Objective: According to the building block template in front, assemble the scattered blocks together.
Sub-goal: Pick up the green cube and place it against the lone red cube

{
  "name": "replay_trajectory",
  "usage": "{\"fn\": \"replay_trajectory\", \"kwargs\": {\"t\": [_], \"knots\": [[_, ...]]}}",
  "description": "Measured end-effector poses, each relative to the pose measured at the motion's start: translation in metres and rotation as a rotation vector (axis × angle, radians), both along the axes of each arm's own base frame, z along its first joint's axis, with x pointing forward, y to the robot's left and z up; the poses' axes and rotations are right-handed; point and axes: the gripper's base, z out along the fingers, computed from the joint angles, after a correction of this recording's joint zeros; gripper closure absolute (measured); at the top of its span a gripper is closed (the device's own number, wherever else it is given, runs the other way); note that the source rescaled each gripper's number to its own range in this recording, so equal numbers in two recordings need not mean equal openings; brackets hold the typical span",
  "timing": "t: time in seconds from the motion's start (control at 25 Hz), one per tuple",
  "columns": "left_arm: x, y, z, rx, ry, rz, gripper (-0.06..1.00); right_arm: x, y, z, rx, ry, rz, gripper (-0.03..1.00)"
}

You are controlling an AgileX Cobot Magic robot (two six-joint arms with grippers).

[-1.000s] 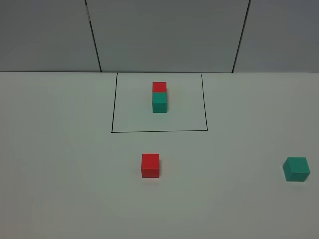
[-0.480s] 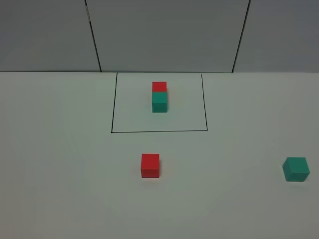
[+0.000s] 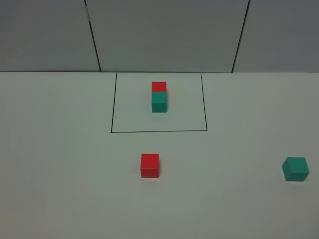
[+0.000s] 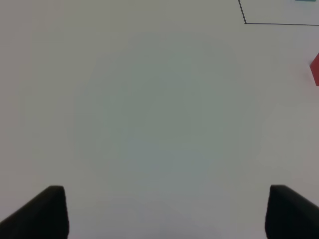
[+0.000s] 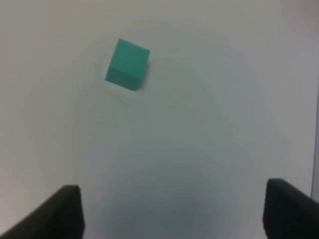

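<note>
Your high camera sits well back, looking down and forward across the table (image 3: 60,199) to the wall (image 3: 164,35). Both wrist cameras look down on the table from closer in. With the high view, the left shares the red block (image 4: 315,69), cut by its edge, a corner of the black outline and a sliver of the teal block inside it, and the right shares the teal block (image 5: 127,64).

a plain white matte tabletop (image 3: 60,199) fills the lower part of the high view. behind its far edge stands a grey panelled wall (image 3: 164,35), split by two thin dark slanting seams (image 3: 93,35).
</note>
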Motion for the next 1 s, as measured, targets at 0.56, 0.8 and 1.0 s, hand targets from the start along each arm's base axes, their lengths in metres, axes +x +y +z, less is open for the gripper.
{"fn": "replay_trajectory", "kwargs": {"t": [0.56, 0.8, 1.0], "knots": [[0.000, 0.000, 0.000, 0.000, 0.000, 0.000, 0.16, 0.134, 0.004, -0.051, -0.289, 0.396, 0.429, -0.01], [0.000, 0.000, 0.000, 0.000, 0.000, 0.000, 0.16, 0.163, 0.005, -0.079, -0.366, 0.521, 0.612, -0.01], [0.000, 0.000, 0.000, 0.000, 0.000, 0.000, 0.16, 0.173, 0.025, -0.099, -0.526, 0.582, 0.840, -0.01]]}}
